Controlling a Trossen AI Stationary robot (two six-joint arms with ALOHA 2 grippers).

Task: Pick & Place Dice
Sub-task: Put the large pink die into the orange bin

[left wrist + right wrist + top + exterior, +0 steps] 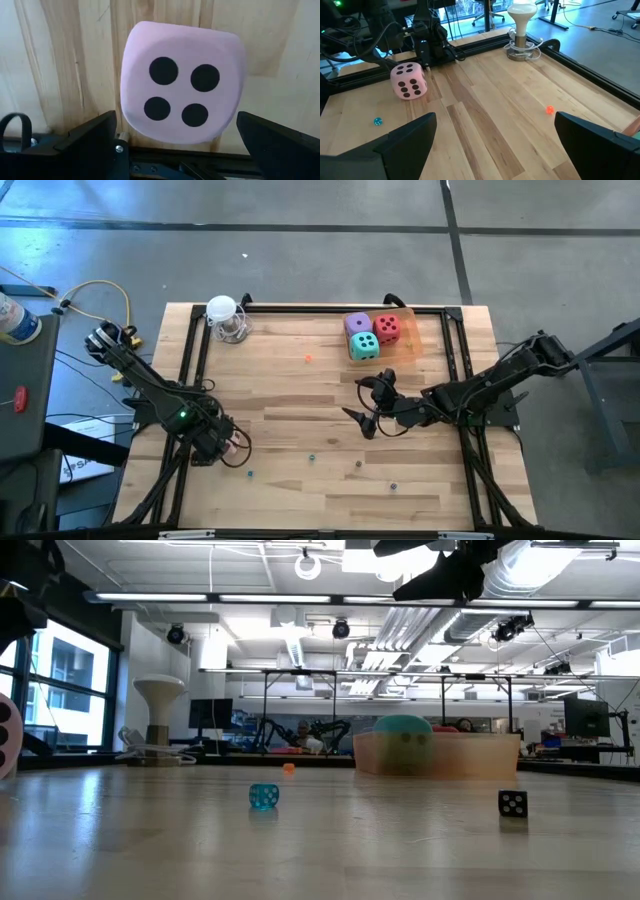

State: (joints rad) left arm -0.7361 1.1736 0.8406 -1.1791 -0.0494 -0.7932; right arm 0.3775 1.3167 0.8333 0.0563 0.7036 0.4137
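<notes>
On the pale wooden table, the overhead camera hides the soft pink four-pip die under the left gripper; its wrist camera shows it between wide fingers. The right gripper hovers spread mid-table.

The table was pale planked wood with visible grain and a faint sheen, framed in matt black metal rails. The pink die looked soft, matt and foam-like. The far tray seemed translucent plastic.
</notes>
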